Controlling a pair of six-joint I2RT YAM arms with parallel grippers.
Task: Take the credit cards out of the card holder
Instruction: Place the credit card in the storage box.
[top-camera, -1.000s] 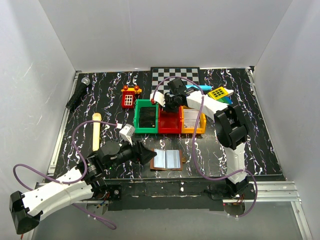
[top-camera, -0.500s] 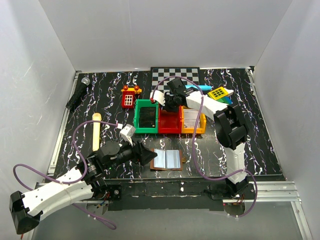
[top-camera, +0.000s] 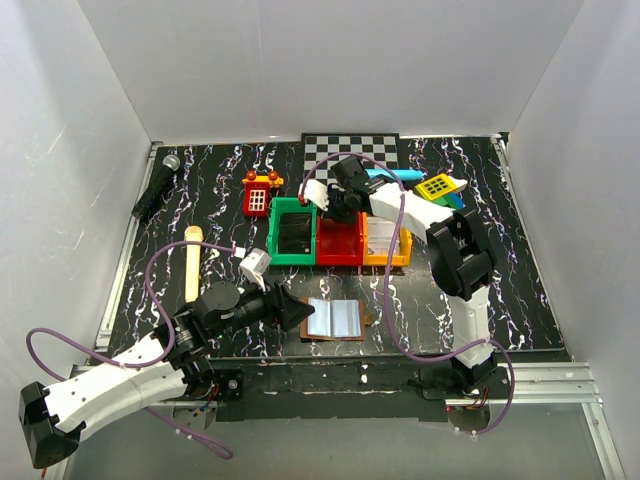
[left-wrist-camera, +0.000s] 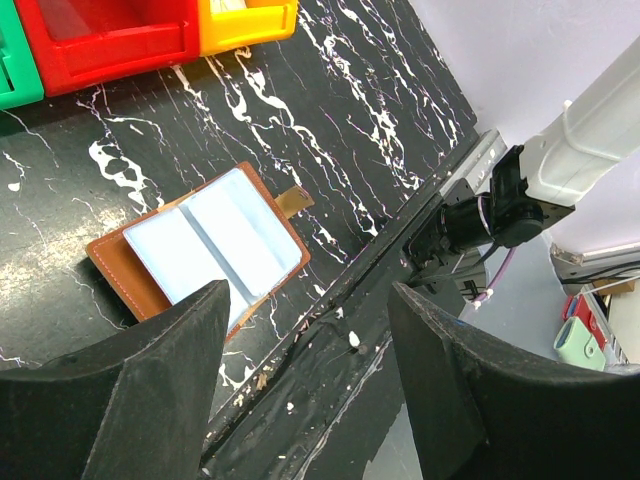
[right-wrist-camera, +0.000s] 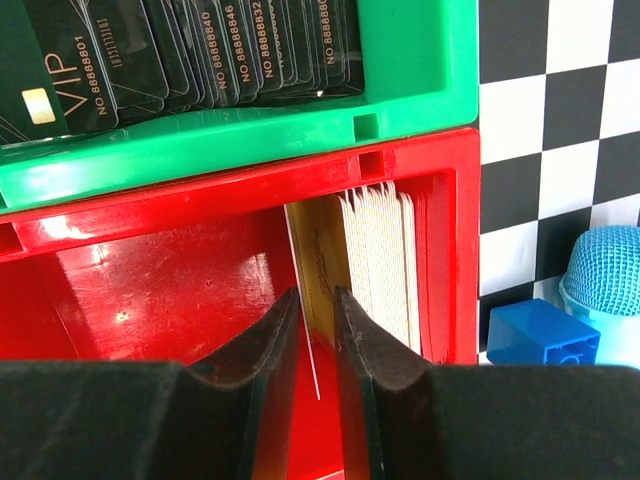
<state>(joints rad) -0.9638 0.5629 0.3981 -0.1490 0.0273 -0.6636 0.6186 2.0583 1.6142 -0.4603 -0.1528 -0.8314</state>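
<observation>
The brown card holder (top-camera: 335, 320) lies open like a book near the table's front edge, its pale blue panels (left-wrist-camera: 200, 250) facing up. My left gripper (top-camera: 290, 310) hangs open just left of it, and its fingers (left-wrist-camera: 308, 300) are empty. My right gripper (top-camera: 325, 200) reaches into the back of the red bin (top-camera: 340, 258). Its jaws (right-wrist-camera: 316, 295) stand slightly apart around a yellow credit card (right-wrist-camera: 325, 260), which stands on edge against a stack of cards (right-wrist-camera: 380, 260). Black VIP cards (right-wrist-camera: 150, 50) fill the green bin (right-wrist-camera: 250, 150).
A yellow bin (top-camera: 385, 262) adjoins the red one. A checkerboard (top-camera: 350, 150), a red toy phone (top-camera: 260, 195) and a yellow calculator (top-camera: 437, 186) sit at the back. A black microphone (top-camera: 155, 187) and a wooden stick (top-camera: 192, 262) lie on the left.
My right gripper's jaws have parted from shut to a narrow gap, and it has shifted slightly over the bins. The left arm has not moved.
</observation>
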